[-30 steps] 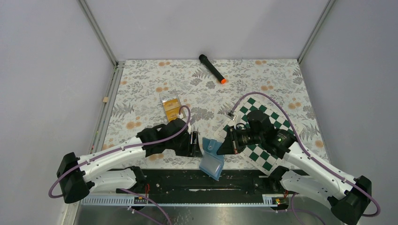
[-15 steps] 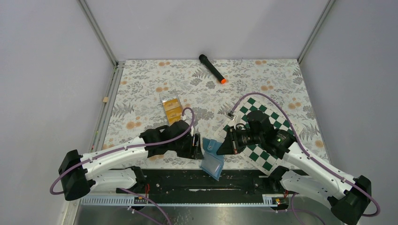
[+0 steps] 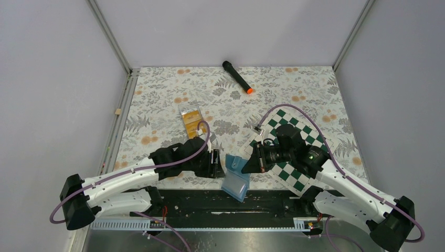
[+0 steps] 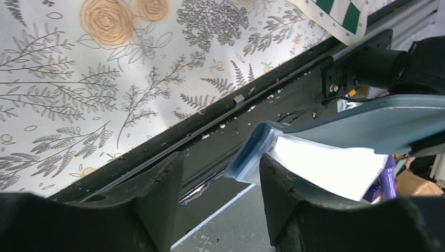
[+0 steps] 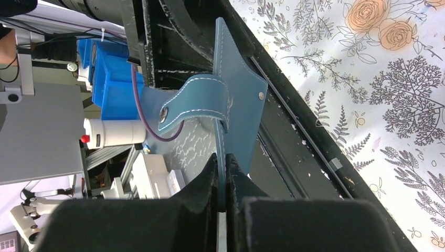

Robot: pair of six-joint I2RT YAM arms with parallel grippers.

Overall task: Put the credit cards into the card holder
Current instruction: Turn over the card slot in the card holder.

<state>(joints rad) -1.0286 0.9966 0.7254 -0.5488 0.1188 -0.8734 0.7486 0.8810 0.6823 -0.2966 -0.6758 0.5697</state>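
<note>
The right end effector (image 5: 224, 169) is shut tight on the right side edge of the card holder (image 5: 237, 89), its two fingers pressed together with the blue flap between them. The card holder is soft blue material with pale stitching along its edges. A strap-like snap tab (image 5: 193, 101) curls off one face, with a metal stud at its end and a matching stud near the flap's corner. In the top view the right end effector (image 3: 250, 162) holds the card holder (image 3: 236, 179) over the near edge of the table (image 3: 294, 94). The holder hangs open, its lower leaf drooping toward the black base rail.

The left end effector (image 4: 220, 191) stands partly open and holds nothing. The holder's lower leaf, a clear pocket with white inside (image 4: 320, 160), shows in the gap between its fingers, and contact cannot be told. From above, the left end effector (image 3: 216, 164) sits just left of the holder.

Farther out, the credit cards (image 3: 192, 125) lie orange-yellow in a clear tray (image 3: 189, 109) beyond the left arm. A green chessboard (image 3: 309, 131) lies under the right arm. A black microphone with an orange tip (image 3: 236, 76) rests near the far edge.
</note>
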